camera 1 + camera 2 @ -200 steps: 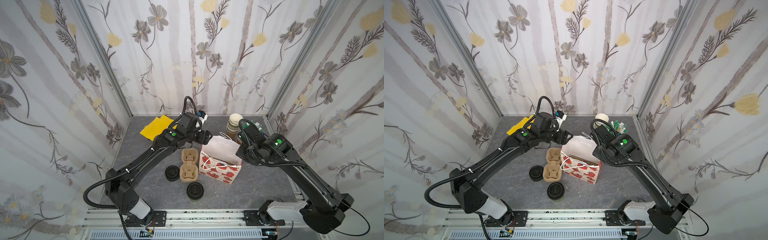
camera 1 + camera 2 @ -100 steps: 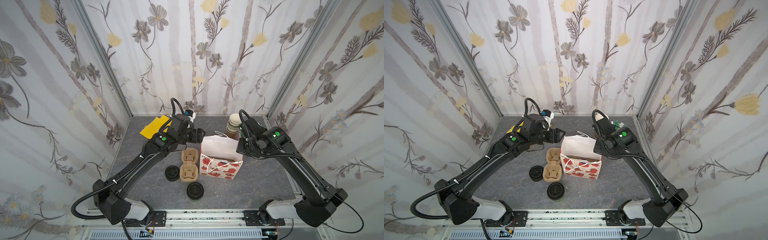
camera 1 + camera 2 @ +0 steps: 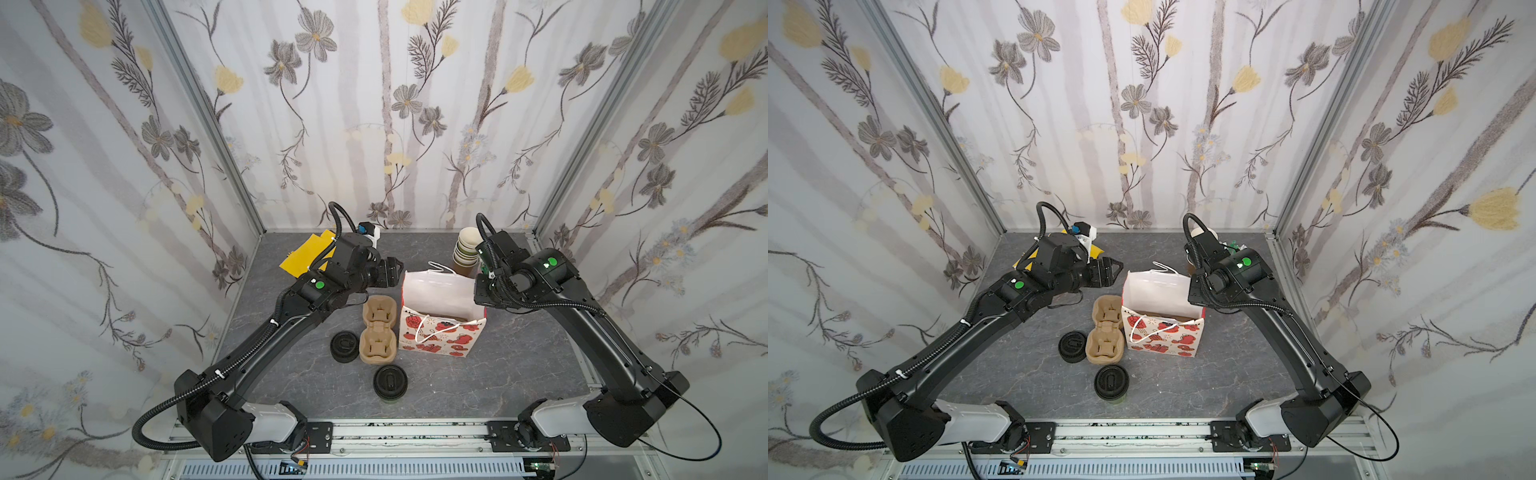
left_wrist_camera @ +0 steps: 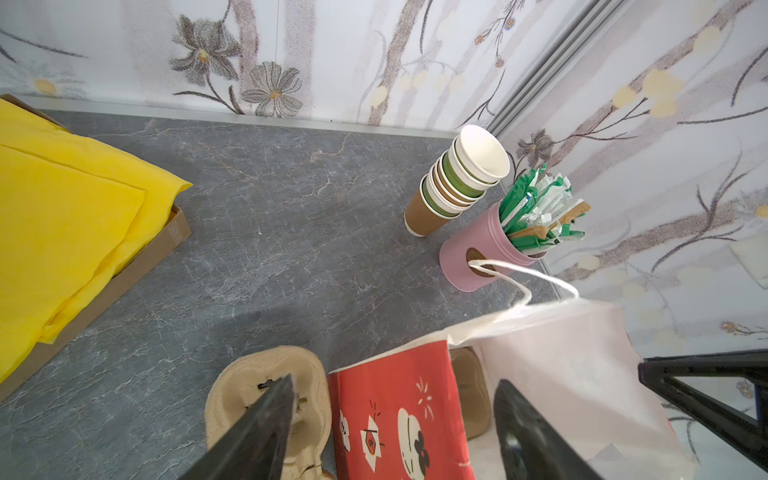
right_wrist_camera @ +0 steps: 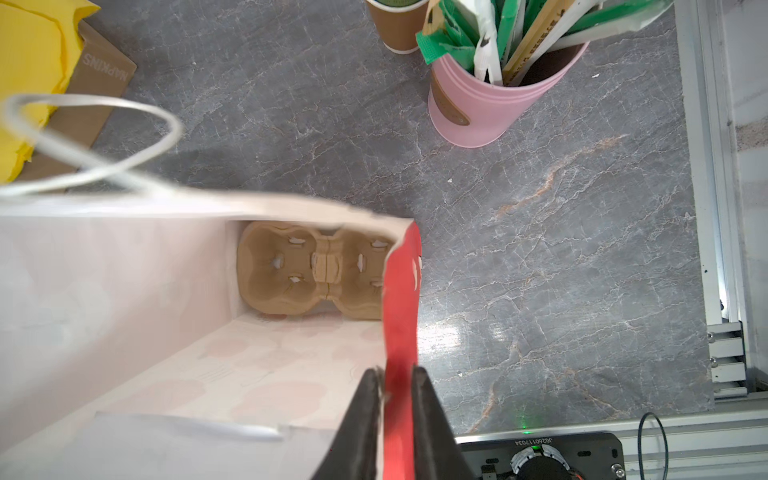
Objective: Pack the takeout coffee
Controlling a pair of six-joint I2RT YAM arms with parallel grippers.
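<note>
Grey tabletop [image 3: 519, 374] | step: bag [image 3: 436, 340] open, carrier [image 5: 291, 270] inside; coffee cup [image 3: 389, 383] unpacked, lower centre | L claw [image 3: 390, 271] apart, empty, by bag's upper-left | R claw [image 5: 394, 374] astride bag's side wall, prob. slightly apart | next: L grips cup under lid, lifts into carrier.

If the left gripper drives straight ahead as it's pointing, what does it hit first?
Probably the gift bag: its red side wall lies dead ahead of the left gripper, though depth is unclear.
</note>
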